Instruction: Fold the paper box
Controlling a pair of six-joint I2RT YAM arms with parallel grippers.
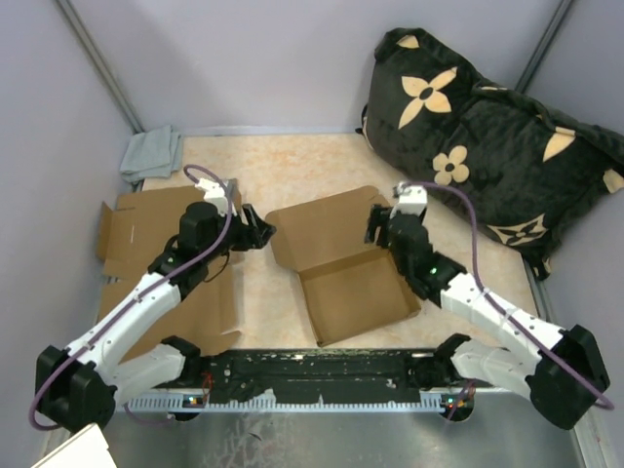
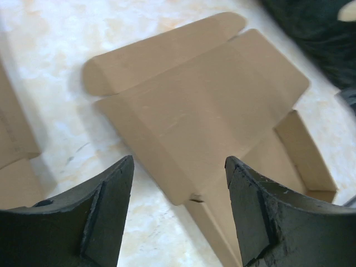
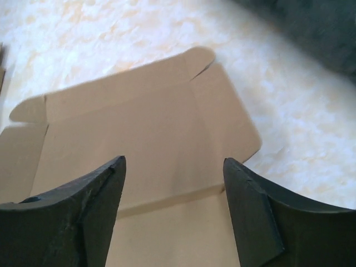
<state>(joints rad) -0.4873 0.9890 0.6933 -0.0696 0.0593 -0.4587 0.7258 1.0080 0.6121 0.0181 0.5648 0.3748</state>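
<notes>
Cardboard forms the task's own thing: one brown cardboard box (image 1: 343, 265), partly formed, sits at the centre of the beige marbled bench (image 1: 292, 161), between the two arms. Its tray section (image 1: 358, 300), with side walls raised, is the nearer part. Its lid panel (image 1: 320, 222) lies open and flat on the far side.

The left tool (image 1: 261, 232) is released, fingers spread, and grasps nothing. It hovers just beside the lid's left edge. The right tool (image 1: 376, 226) is likewise released and empty, just beside the lid's right edge.

Likely faults:
- Nothing restrains the box. A push from one side only probably slides or turns it on the smooth bench.
- Uneven lift at the two edges may crease the lid off its hinge line.
- The rounded tuck flap may miss the tray's front wall.
- The left arm hangs over the flat brown cardboard blanks (image 1: 146, 226) and could drag them.

Count: one box; two tools; at least two blanks, exact number not discernible; one folded grey cloth (image 1: 152, 153) at the far left; one black cushion with beige flower motifs (image 1: 492, 146) at the far right.
</notes>
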